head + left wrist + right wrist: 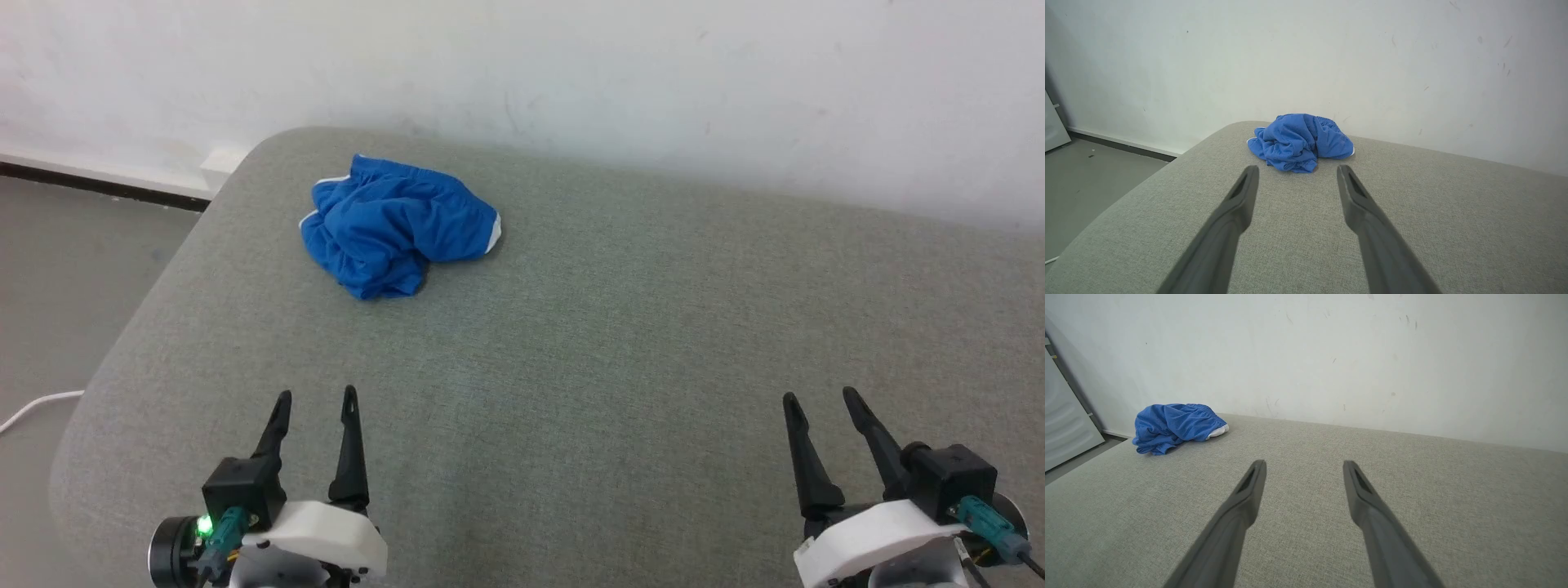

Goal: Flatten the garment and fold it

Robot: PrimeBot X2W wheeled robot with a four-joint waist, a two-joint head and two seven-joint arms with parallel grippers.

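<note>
Grey cushion [620, 343] bears the crumpled garment [396, 224]; left claw [317, 397] and right claw [819, 397] gape empty.

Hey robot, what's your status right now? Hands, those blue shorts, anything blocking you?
Left hand open, empty. Right hand open, empty. Blue shorts crumpled, far left of grey cushion, untouched. Nothing seen between hands and shorts.

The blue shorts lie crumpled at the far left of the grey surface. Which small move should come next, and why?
Probably reach the left gripper forward toward the garment. It lies bunched on the grey surface, ahead of that open, empty gripper; the right gripper, also open, is farther to the side.
</note>
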